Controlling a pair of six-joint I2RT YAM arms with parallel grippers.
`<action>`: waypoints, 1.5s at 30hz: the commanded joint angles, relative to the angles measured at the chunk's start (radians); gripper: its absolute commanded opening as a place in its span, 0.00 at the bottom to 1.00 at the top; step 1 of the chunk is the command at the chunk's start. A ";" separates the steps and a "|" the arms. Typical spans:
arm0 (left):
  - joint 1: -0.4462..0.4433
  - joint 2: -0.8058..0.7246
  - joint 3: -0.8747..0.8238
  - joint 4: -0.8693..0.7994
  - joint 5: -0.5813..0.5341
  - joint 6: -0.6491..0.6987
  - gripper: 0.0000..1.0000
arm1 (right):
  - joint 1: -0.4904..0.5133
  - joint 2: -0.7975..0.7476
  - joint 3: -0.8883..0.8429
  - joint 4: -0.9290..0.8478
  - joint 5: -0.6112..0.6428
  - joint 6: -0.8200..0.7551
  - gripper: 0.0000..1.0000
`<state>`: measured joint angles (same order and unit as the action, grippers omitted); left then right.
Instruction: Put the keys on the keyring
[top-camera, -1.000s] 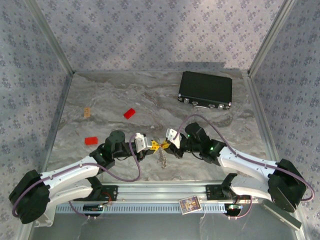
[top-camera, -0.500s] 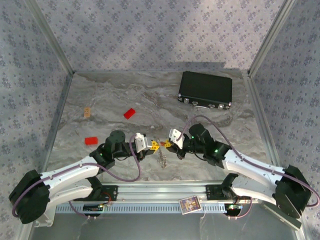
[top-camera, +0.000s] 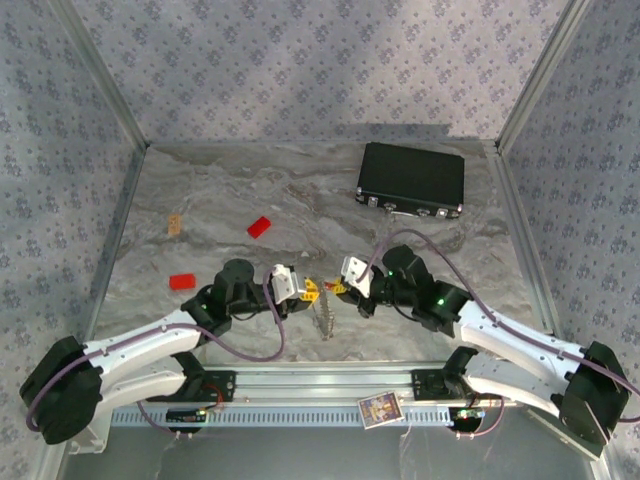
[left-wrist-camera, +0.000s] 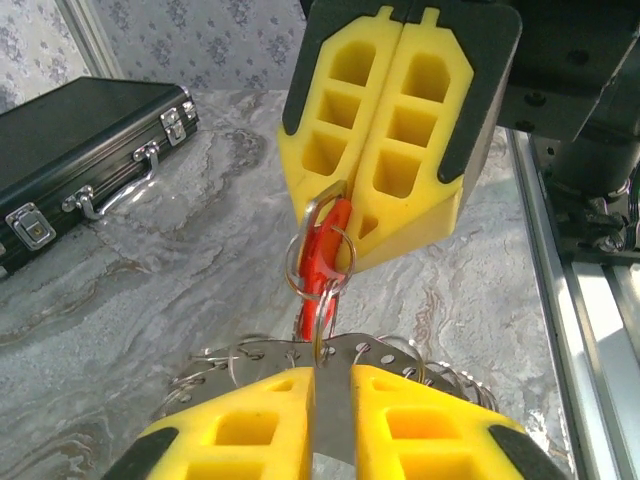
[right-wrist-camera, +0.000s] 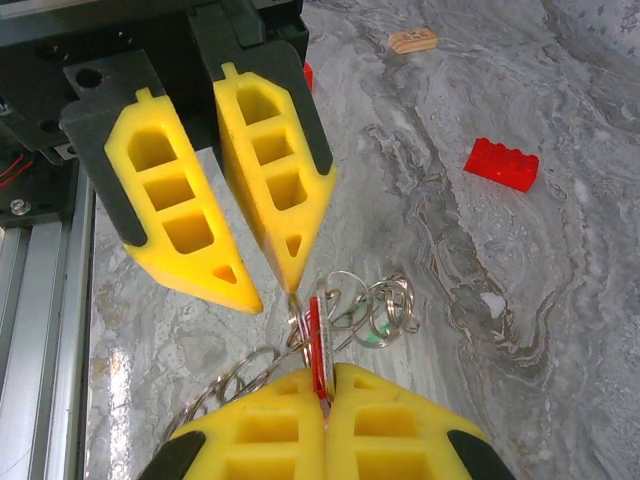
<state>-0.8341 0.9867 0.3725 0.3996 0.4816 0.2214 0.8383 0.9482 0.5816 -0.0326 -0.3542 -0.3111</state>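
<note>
My right gripper (top-camera: 337, 289) (right-wrist-camera: 325, 378) is shut on the red key (right-wrist-camera: 316, 340) (left-wrist-camera: 320, 265), held edge-on well above the table. The thin silvery keyring (right-wrist-camera: 385, 305) loops around the key's head, and more rings and a chain (top-camera: 323, 320) hang down to the table. The green key (right-wrist-camera: 372, 340) shows among the loops. My left gripper (top-camera: 307, 291) (right-wrist-camera: 270, 293) (left-wrist-camera: 332, 378) faces the right one with its fingers a little apart. One fingertip (right-wrist-camera: 293, 280) touches a ring right at the red key. A grey metal strip with holes (left-wrist-camera: 380, 352) lies across my left fingers' tips.
A black case (top-camera: 411, 180) (left-wrist-camera: 70, 150) lies at the back right. Two red blocks (top-camera: 259, 226) (top-camera: 182, 281) and a small wooden piece (top-camera: 175, 224) lie to the left. The metal rail (top-camera: 320, 385) runs along the near edge, and walls close in the table.
My left gripper's jaws have parted slightly. My right gripper has drifted a little to the right, still tip to tip with the left one, and stays shut on the red key.
</note>
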 joint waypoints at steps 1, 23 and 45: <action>-0.009 -0.005 0.032 0.010 0.001 0.010 0.30 | 0.007 -0.014 0.039 -0.035 0.009 -0.022 0.00; -0.002 -0.402 -0.034 0.007 -0.912 -0.043 0.44 | 0.080 0.140 0.217 0.029 -0.015 -0.074 0.00; 0.175 -0.540 -0.014 -0.248 -1.060 -0.307 0.46 | 0.101 0.567 0.372 0.022 0.362 -0.069 0.00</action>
<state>-0.6682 0.4343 0.3374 0.1661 -0.5774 -0.0536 0.9649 1.5059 0.9253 0.0940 -0.1123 -0.3191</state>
